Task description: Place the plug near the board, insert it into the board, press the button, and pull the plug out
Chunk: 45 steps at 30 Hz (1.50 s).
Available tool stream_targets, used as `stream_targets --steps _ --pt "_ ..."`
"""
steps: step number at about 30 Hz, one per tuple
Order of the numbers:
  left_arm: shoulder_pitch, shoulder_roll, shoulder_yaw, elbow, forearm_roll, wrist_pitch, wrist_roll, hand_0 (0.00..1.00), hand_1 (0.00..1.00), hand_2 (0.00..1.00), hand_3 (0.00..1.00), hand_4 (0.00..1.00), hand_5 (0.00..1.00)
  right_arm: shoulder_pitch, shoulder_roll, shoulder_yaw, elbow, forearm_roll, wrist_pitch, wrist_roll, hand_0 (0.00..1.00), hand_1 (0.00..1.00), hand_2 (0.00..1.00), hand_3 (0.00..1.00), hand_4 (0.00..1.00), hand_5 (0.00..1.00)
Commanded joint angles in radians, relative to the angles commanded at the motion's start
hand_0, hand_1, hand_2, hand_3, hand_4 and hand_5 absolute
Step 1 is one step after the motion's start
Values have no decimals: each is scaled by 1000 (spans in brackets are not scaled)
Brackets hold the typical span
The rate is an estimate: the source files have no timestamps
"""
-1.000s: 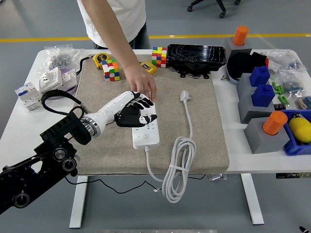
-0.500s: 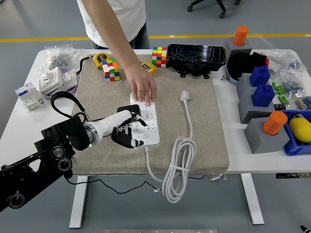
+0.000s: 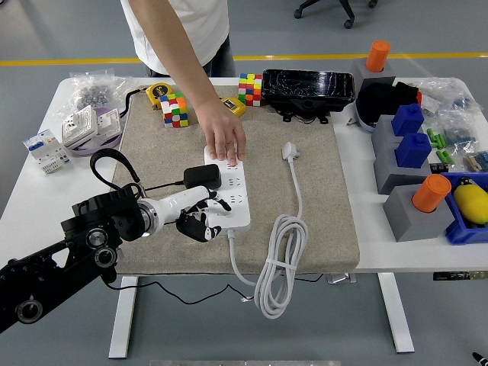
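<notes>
The white power strip [image 3: 232,194] lies on the tan mat [image 3: 305,221]. A black plug [image 3: 202,177] sits on the strip's left side, and its black cable runs off to the left. My left hand [image 3: 200,219] reaches over the strip's near end, below the plug and clear of it, with its fingers loosely bent and holding nothing. A person's hand [image 3: 225,139] presses down on the strip's far end. The strip's own white plug [image 3: 290,150] lies loose on the mat to the right.
The strip's white cable coil [image 3: 278,267] hangs over the mat's near edge. Colour cubes [image 3: 174,110], a black box [image 3: 307,90] and a yellow tape measure [image 3: 158,91] stand at the back. Grey and blue blocks [image 3: 408,145] with orange pegs fill the right side.
My left hand has moved down and toward the strip's near end, leaving the black plug on the strip. The person's hand stays on the strip's far end.
</notes>
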Motion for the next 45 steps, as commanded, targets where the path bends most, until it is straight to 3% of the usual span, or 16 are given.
stream_targets --steps 14,33,37,38,45 --pt "-19 -21 34 61 8 5 8 97 73 171 806 573 2 -5 1 0 -1 2 1 0 755 723 730 742 998 672" --pt "-19 -26 44 80 24 7 20 93 70 167 811 579 2 -8 3 6 0 1 2 -1 755 723 729 742 998 671" --pt "-11 -23 32 64 6 12 2 93 70 167 811 579 2 -9 4 7 2 0 2 -1 755 723 729 742 998 671" --pt "-9 -23 26 57 3 16 -8 94 71 169 772 547 2 -9 4 7 1 1 2 -1 754 722 729 742 998 671" --pt "-3 -18 -7 23 -3 34 -42 101 71 169 756 578 2 -10 6 10 -1 1 2 -1 754 722 729 741 998 671"
